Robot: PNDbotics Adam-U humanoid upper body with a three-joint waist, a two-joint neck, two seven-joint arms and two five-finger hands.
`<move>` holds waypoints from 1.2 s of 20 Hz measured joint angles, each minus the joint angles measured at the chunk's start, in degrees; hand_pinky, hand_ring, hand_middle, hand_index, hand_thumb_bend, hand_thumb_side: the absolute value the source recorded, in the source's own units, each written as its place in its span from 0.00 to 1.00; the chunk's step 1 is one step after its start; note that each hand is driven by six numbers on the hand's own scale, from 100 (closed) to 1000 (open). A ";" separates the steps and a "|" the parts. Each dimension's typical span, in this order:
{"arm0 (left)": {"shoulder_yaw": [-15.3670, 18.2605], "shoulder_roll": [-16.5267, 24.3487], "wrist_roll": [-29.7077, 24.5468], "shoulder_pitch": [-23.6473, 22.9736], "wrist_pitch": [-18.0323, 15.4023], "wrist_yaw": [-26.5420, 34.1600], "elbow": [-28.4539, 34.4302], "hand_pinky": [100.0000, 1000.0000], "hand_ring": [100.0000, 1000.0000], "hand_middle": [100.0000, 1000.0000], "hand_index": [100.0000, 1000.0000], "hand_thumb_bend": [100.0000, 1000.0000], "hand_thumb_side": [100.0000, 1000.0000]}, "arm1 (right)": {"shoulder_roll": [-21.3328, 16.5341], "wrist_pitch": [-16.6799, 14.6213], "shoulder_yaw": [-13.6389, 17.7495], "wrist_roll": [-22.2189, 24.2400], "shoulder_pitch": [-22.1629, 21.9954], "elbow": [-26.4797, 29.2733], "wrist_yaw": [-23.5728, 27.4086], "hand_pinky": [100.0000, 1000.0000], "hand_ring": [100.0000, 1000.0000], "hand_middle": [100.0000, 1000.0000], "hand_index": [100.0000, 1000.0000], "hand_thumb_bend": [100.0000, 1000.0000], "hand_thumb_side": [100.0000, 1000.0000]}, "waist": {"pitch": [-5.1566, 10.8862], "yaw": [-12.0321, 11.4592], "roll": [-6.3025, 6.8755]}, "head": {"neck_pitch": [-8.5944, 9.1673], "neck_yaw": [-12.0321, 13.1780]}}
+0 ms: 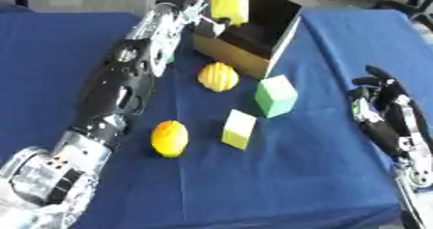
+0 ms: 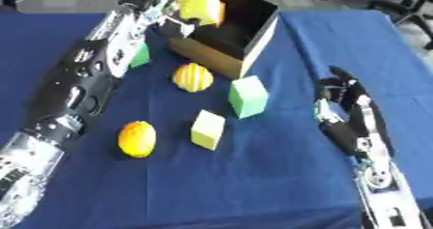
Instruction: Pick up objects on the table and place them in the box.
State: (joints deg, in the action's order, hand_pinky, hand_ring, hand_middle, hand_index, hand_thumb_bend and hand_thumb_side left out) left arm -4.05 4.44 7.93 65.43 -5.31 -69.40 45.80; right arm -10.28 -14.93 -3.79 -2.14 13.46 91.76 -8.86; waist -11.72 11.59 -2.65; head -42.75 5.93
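Blue cloth covers the counter [image 1: 321, 175]. I see the left robot hand [image 1: 203, 3] curled round a yellow object [image 1: 230, 1], held over the near edge of the open box [image 1: 253, 30] at the far side. Just before the box lies a striped yellow croissant [image 1: 218, 76], beside it a green cube [image 1: 276, 95], nearer a pale yellow block [image 1: 239, 129] and an orange fruit [image 1: 169, 137]. Right robot hand [image 1: 385, 109] hovers at the right edge, fingers relaxed, empty.

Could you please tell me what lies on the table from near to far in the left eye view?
Orange fruit → pale yellow block → green block → striped yellow croissant → box.
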 measured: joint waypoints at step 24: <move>-0.12 1.37 2.47 0.19 7.19 -0.53 -1.92 0.78 0.72 0.81 0.94 0.35 0.32 | 0.38 0.07 -0.17 0.78 0.51 0.36 0.40 0.69 0.62 0.66 0.89 0.00 0.29 | -0.82 0.83 1.23 | 1.98 0.43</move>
State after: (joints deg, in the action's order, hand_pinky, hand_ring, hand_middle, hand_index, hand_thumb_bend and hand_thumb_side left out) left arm -4.17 5.81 10.40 65.62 1.88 -69.93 43.88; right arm -9.90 -14.86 -3.97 -1.36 13.97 92.12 -8.45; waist -12.55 12.42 -1.42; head -40.78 6.36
